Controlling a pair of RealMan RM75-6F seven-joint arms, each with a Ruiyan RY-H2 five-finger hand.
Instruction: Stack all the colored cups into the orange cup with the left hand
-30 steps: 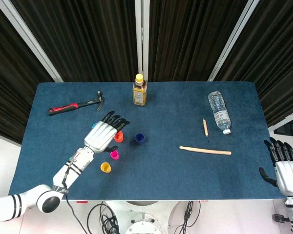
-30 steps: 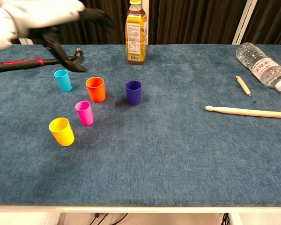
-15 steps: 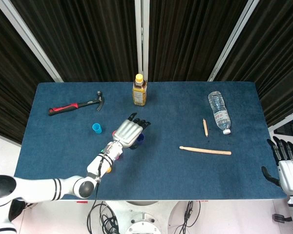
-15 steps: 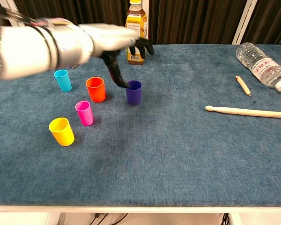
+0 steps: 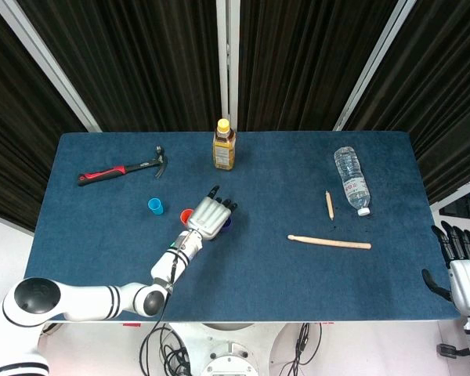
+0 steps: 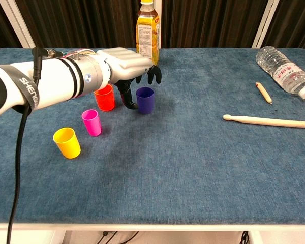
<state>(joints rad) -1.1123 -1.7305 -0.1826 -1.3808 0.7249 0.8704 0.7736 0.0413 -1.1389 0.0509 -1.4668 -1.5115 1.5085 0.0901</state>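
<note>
The orange cup (image 6: 104, 97) stands upright, with the purple cup (image 6: 145, 99) to its right. Nearer the front edge are the pink cup (image 6: 91, 122) and the yellow cup (image 6: 67, 143). The light blue cup (image 5: 155, 206) shows only in the head view; in the chest view my left arm hides it. My left hand (image 6: 129, 63) hovers over the purple cup with its fingers spread, and the thumb hangs down between the purple and orange cups. It holds nothing. Off the table's right front corner, my right hand (image 5: 458, 262) stays open.
A hammer (image 5: 121, 168) lies at the back left and a yellow-capped drink bottle (image 6: 148, 35) stands at the back centre. On the right are a water bottle (image 6: 284, 71) on its side, a short wooden stick (image 6: 263, 92) and a drumstick (image 6: 269, 121).
My left hand has swung right from above the light blue and orange cups and come down over the purple cup. The cups have not moved.
</note>
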